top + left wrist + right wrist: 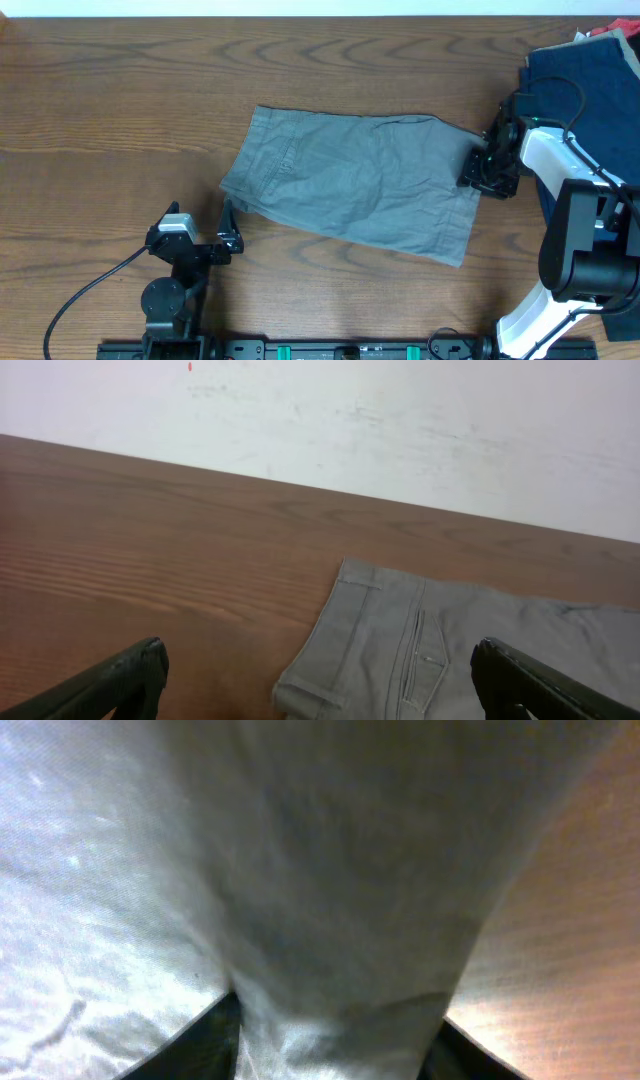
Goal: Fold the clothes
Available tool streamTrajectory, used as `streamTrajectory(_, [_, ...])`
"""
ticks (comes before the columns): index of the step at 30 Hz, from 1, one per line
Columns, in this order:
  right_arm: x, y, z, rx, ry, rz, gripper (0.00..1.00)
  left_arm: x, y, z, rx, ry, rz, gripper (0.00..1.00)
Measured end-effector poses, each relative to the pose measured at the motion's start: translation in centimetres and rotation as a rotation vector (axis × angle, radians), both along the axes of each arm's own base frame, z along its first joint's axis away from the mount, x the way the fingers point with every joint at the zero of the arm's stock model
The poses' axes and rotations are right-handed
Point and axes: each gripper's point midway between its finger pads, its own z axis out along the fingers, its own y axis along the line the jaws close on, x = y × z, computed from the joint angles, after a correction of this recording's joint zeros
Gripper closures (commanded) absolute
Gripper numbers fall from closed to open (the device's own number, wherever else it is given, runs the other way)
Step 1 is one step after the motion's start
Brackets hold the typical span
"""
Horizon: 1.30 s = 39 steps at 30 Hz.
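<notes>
The grey-khaki shorts lie spread flat in the middle of the wooden table, waistband to the left. My right gripper is at their right edge, and in the right wrist view its fingers are closed on a bunched fold of the grey cloth. My left gripper is open and empty, just off the shorts' near-left corner. The left wrist view shows the waistband and stitched pocket between its wide-apart fingers. A dark navy garment lies at the far right, behind the right arm.
A bit of red cloth shows beyond the navy garment at the back right corner. The right arm's white base stands at the right front. Bare wood lies left of the shorts. A white wall backs the table.
</notes>
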Motion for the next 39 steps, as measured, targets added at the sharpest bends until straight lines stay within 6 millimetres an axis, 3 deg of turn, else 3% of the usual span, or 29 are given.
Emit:
streamTrajectory(3, [1.3,-0.1,0.0,-0.005,-0.053,0.002,0.88,0.0,0.0,0.0,0.000,0.000,0.000,0.02])
streamTrajectory(5, [2.4,-0.1,0.1,-0.007,-0.100,-0.001,0.97,0.0,0.0,0.0,0.000,0.000,0.000,0.02])
streamTrajectory(11, [5.4,-0.4,0.7,-0.017,-0.226,-0.005,0.99,0.0,0.0,0.0,0.000,0.000,0.000,0.02])
streamTrajectory(17, [5.7,-0.9,0.8,-0.045,-0.238,-0.009,0.99,0.0,0.0,0.0,0.000,0.000,0.000,0.02])
streamTrajectory(21, [5.9,-1.4,1.5,-0.069,-0.228,-0.011,0.88,0.0,0.0,0.0,0.000,0.000,0.000,0.02])
streamTrajectory(26, [7.8,-2.4,4.8,-0.110,-0.249,-0.008,0.79,0.0,0.0,0.0,0.000,0.000,0.000,0.02])
streamTrajectory(27, [8.3,-2.6,5.7,-0.115,-0.257,-0.007,0.72,0.0,0.0,0.0,0.000,0.000,0.000,0.02])
streamTrajectory(28, [8.7,-2.7,6.6,-0.120,-0.266,-0.005,0.49,0.0,0.0,0.0,0.000,0.000,0.000,0.02])
streamTrajectory(29, [9.0,-2.8,7.3,-0.125,-0.272,-0.004,0.11,0.0,0.0,0.0,0.000,0.000,0.000,0.02])
streamTrajectory(30, [9.3,-2.8,8.2,-0.129,-0.277,-0.001,0.01,0.0,0.0,0.0,0.000,0.000,0.000,0.02])
streamTrajectory(35, [9.1,-2.9,11.0,-0.131,-0.253,0.007,0.01,0.0,0.0,0.0,0.000,0.000,0.000,0.02])
streamTrajectory(39, [8.7,-1.1,12.0,-0.040,-0.237,0.035,0.07,0.0,0.0,0.0,0.000,0.001,0.000,0.02])
